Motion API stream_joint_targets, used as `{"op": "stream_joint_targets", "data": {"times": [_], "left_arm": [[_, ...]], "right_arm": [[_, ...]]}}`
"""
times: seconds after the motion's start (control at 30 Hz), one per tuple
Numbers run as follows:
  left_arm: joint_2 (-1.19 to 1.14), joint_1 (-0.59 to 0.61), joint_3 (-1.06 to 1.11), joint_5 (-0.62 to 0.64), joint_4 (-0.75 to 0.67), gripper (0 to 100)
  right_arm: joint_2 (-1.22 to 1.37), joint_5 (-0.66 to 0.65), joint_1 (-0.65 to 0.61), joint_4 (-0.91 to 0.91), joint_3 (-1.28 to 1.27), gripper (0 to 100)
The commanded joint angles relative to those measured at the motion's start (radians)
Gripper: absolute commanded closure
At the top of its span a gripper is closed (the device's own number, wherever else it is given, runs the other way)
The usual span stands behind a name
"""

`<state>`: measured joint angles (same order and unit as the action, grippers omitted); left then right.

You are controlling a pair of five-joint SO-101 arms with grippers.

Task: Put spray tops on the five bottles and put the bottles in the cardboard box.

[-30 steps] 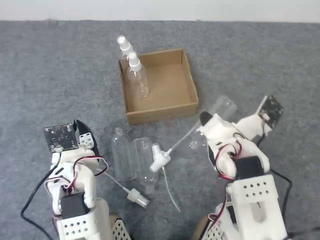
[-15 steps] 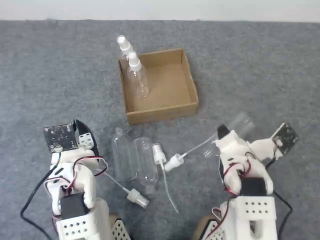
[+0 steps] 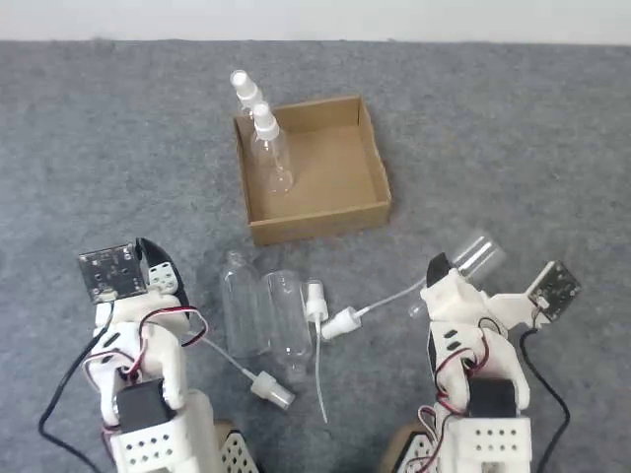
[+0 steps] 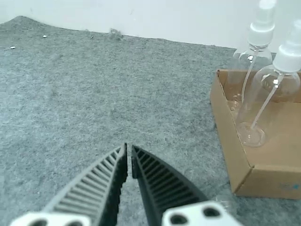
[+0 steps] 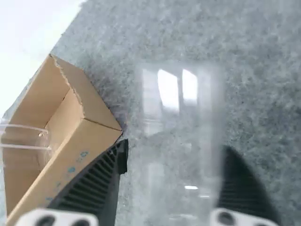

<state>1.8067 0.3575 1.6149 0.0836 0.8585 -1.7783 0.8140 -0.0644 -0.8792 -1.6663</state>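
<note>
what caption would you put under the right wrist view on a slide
Right arm's jaws open around a clear bottle against grey carpet, the cardboard box close by.

**A:** How is the scene lit?

**B:** Brightly and evenly, with diffuse light. No single source can be told. In the high view the grey desk (image 3: 513, 118) carries only faint, soft shadows close around the arms. The inside of the cardboard box (image 3: 320, 225) is barely shaded.

**A:** Any glare?

**B:** Yes. In the right wrist view the clear bottle (image 5: 181, 122), between the right gripper's open fingers, shows two white streaks of reflected light. The wall (image 5: 28, 28) is washed to plain white there and in the left wrist view. A darker shadow lies on the desk beside the box corner.
</note>
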Motion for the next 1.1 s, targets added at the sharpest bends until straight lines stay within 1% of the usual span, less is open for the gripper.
{"op": "stream_joint_targets", "data": {"times": [0.0,0.2,0.3,0.5,0.57,0.7,0.87,1.07], "left_arm": [[0.017,0.003,-0.012,0.003,-0.034,99],[0.017,0.006,-0.012,0.003,-0.034,99],[0.017,0.008,-0.012,0.003,-0.034,99],[0.017,0.008,-0.012,0.003,-0.034,99],[0.017,0.008,-0.012,0.003,-0.034,99],[0.017,0.008,-0.012,0.003,-0.034,99],[0.017,0.008,-0.012,0.003,-0.034,99],[0.017,0.008,-0.012,0.003,-0.034,99]], "right_arm": [[-0.039,-0.041,0.010,-0.038,-0.018,60.0],[-0.033,-0.037,0.012,-0.035,-0.014,64.6],[-0.033,-0.041,0.019,-0.042,0.040,64.6],[-0.021,-0.064,0.019,-0.125,0.210,64.7],[-0.021,-0.101,0.019,-0.133,0.233,64.7],[-0.019,-0.117,0.019,-0.142,0.287,64.7],[-0.019,-0.118,0.012,-0.220,0.385,64.7],[-0.019,-0.166,0.012,-0.289,0.463,64.7]]}}
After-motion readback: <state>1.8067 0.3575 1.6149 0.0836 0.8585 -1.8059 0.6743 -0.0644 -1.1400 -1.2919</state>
